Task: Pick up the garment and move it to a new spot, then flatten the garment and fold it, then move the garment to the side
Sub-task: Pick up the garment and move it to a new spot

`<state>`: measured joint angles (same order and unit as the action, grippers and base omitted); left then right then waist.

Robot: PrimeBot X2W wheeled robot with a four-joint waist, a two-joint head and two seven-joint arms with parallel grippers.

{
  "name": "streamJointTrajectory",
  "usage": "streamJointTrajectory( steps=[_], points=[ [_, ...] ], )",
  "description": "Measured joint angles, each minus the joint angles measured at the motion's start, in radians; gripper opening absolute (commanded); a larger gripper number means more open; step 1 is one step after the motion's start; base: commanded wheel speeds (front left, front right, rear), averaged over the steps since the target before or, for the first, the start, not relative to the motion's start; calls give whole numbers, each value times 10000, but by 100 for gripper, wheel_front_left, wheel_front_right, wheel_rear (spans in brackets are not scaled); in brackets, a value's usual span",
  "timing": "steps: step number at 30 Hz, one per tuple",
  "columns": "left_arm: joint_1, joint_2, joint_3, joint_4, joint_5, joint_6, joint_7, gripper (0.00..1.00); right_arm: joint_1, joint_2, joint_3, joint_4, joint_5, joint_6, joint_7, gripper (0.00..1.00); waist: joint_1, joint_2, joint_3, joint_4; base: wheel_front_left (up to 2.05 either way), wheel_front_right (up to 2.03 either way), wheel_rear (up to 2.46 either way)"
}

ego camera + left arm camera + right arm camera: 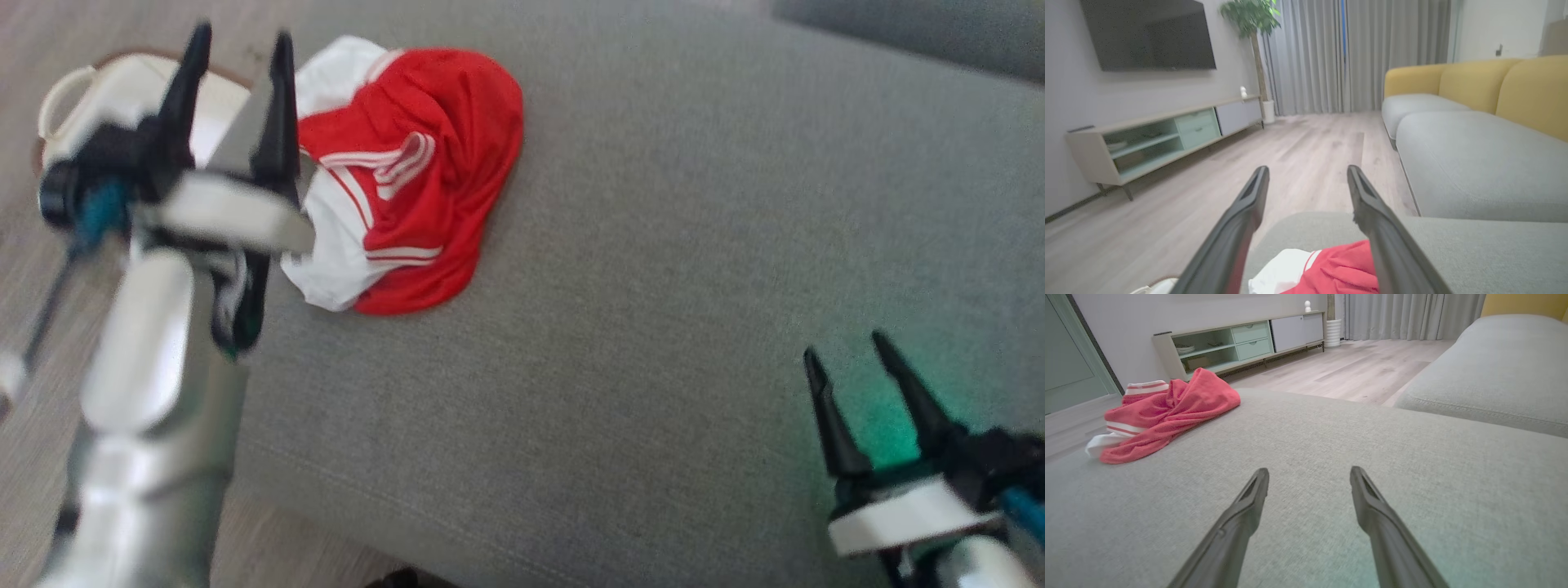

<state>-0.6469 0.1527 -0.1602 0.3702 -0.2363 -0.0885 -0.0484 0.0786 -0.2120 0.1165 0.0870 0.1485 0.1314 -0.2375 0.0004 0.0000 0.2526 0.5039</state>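
Lying crumpled near the left edge of the grey cushion [653, 327], the red and white garment [408, 163] looks thin, soft and light. I'd expect it to drape and slip rather than keep any shape, so a raised fold or the striped white hem seems the best place to pinch. The left gripper [238, 49] hovers just beside its white edge, fingers spread wide and empty. The right gripper [845, 351] is well apart over bare cushion, also spread with nothing between its fingers. The head view flattens the heap, while the right wrist view shows its humps from the side. The left wrist view looks past a strip of red to the television [1147, 32], plant [1249, 16] and yellow-backed sofa [1474, 81].
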Motion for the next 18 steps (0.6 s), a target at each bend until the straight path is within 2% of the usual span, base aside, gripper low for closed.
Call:
streamJointTrajectory(
  steps=[9,14,18],
  points=[
    [-3529,-451,33,4742,-1795,-360,2259,100,-593,-1290,-359,-2006,-63,0,1365,100,0,0,1763,-278,0,0,0],
    [-4130,-579,-54,6671,-2313,-433,2811,100,-1009,-1603,-405,-2886,-63,0,1776,100,-1,-1,2543,-526,0,0,0],
    [-4071,-493,-531,7279,-2780,-437,2941,100,-1426,-1695,-151,-3250,-65,0,1776,100,-4,0,2898,-959,0,0,0]
  ],
)
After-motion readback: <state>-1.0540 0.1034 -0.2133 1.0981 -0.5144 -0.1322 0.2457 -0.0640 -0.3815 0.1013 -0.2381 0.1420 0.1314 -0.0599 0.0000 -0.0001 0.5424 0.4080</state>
